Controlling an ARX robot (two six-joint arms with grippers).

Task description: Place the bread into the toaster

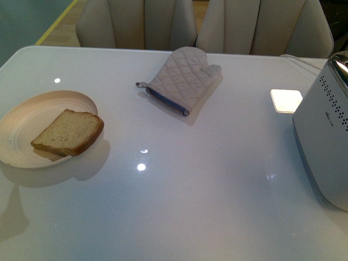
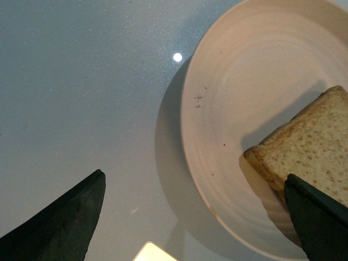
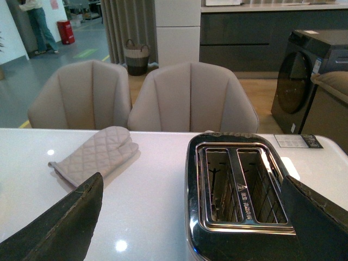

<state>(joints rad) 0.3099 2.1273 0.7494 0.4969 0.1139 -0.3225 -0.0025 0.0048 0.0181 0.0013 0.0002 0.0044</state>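
Observation:
The bread, one tan slice with a brown crust, lies on a round beige plate at the table's left. In the left wrist view the bread lies by one finger of my open left gripper, which hovers over the plate's rim. The off-white toaster stands at the right edge. My open right gripper is held level, short of the toaster's shiny top, whose two slots are empty. Neither arm shows in the front view.
A quilted grey oven mitt lies at the table's middle back; it also shows in the right wrist view. A flat white square pad lies left of the toaster. Two beige chairs stand behind the white table.

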